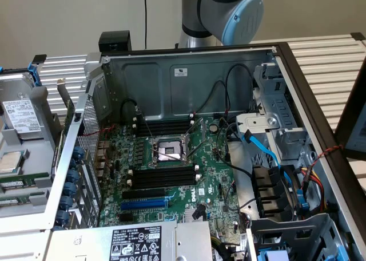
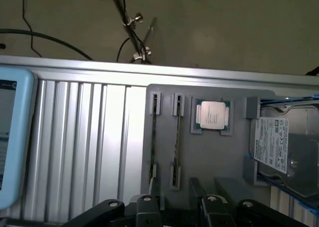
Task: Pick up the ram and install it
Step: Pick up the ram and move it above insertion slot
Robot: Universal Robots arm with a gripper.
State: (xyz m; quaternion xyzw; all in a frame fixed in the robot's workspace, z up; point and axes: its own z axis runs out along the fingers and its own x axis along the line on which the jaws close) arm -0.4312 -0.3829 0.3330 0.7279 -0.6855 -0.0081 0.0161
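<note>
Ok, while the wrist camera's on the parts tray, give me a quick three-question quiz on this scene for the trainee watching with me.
1. True or false: the black memory slots on the motherboard are all bare.
2. How many ram sticks stand in the grey tray?
3. What lies in the tray between the ram sticks and the hard drive? A a fan; B a processor chip; C a screwdriver.
Key: 1 true; 2 two; 3 B.
</note>
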